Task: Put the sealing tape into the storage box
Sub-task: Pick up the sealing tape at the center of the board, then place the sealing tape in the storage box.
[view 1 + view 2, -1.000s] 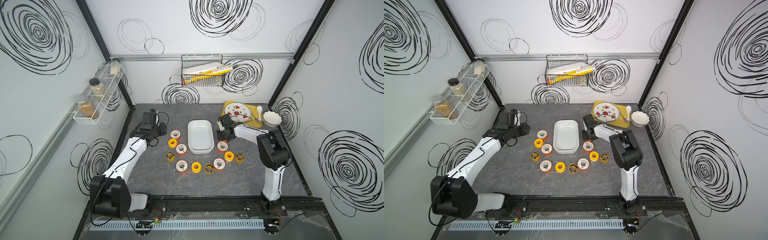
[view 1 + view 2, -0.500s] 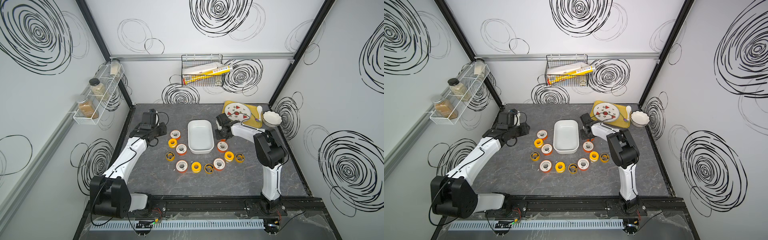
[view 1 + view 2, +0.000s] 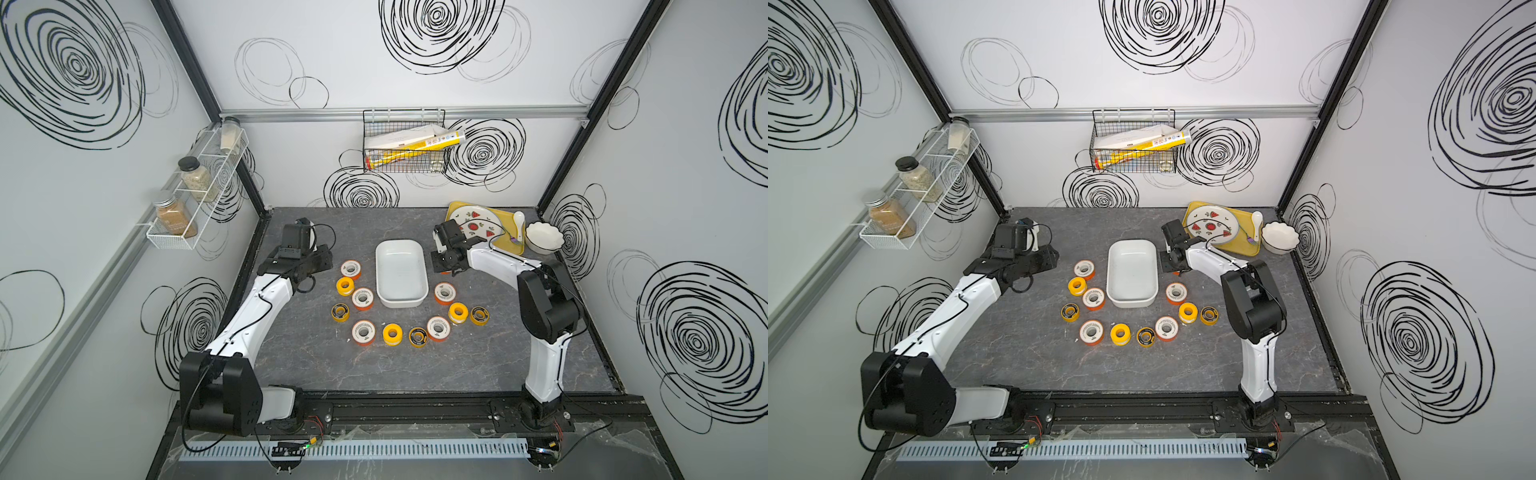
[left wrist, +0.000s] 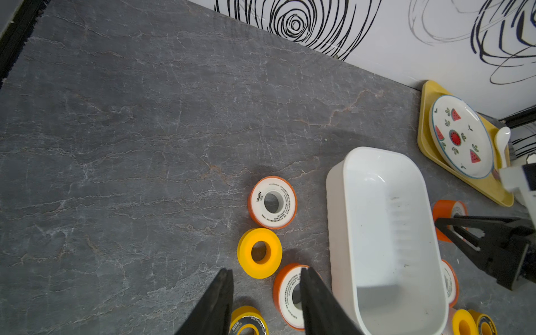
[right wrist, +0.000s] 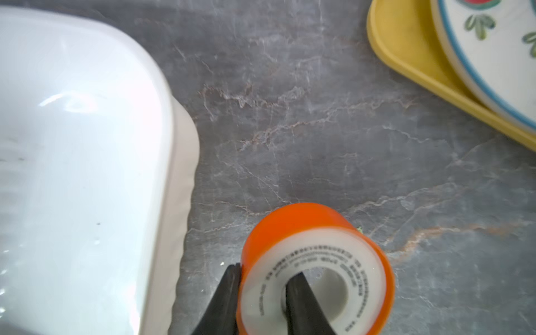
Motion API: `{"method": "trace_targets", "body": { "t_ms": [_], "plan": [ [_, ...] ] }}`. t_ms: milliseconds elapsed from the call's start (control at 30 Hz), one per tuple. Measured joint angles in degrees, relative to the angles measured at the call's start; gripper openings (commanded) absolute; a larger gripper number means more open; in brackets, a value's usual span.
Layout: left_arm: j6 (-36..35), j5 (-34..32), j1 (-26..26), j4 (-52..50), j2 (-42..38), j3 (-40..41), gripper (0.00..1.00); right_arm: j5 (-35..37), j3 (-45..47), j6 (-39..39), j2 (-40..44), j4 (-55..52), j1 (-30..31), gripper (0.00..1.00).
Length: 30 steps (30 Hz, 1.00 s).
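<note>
The right tool (image 5: 262, 275) grips an orange spool (image 5: 316, 258) by its wall, one finger in the centre hole and the other against the outer rim, jaws narrow on that thickness; the spool is tipped so that its white face turns toward the wrist camera; the storage box (image 5: 168, 150) lies just beside it on the robot's left, with a strip of bare worktop (image 5: 290, 116) between; the box's long axis runs from the robot toward the back wall, and the spool sits alongside the far half of its right long wall, so I judge the coming move to be a short lift and a carry leftward over the flared rim; the right arm is plainly the nearer one; the box is empty in both top views; the left tool (image 4: 265, 272) hangs over the spools on the box's other side, jaws moderately apart with nothing between them; the other eleven spools (image 3: 392, 333) lie flat on the worktop in an arc round the box's near end; a yellow tray (image 5: 406, 58) bearing a watermelon plate (image 5: 499, 72) lies beyond the held spool, away from the box; in the top views the right tool covers the held spool but for a sliver of orange; the right wrist view is blurred and cuts off the spool's lower edge, so I cannot tell whether it is clear of the worktop.
</note>
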<state>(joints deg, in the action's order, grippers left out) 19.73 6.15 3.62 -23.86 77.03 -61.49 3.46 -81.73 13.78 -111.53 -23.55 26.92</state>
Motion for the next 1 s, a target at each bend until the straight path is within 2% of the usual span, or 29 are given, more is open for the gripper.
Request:
{"method": "trace_targets", "body": {
  "t_ms": [200,433,567,767,1000],
  "plan": [
    [0.02,0.04,-0.04,0.00,0.00,0.00,0.45,-6.36,-0.04,-0.04,4.02,1.29,0.00,0.19],
    [0.02,0.20,-0.33,0.00,0.00,0.00,0.45,-15.13,-0.72,-0.79,4.57,2.45,0.74,0.19],
    [0.07,0.22,-0.44,0.00,0.00,0.00,0.45,-18.03,-4.11,-2.19,4.09,2.40,2.93,0.19],
    [0.24,0.22,-0.55,0.00,0.00,0.00,0.45,-18.16,-13.33,-3.54,-1.22,1.44,6.38,0.20],
    [0.37,0.28,-0.55,0.00,0.20,0.00,0.45,-13.44,-20.00,-4.13,-9.53,-2.08,7.89,0.19]
  ]
}}
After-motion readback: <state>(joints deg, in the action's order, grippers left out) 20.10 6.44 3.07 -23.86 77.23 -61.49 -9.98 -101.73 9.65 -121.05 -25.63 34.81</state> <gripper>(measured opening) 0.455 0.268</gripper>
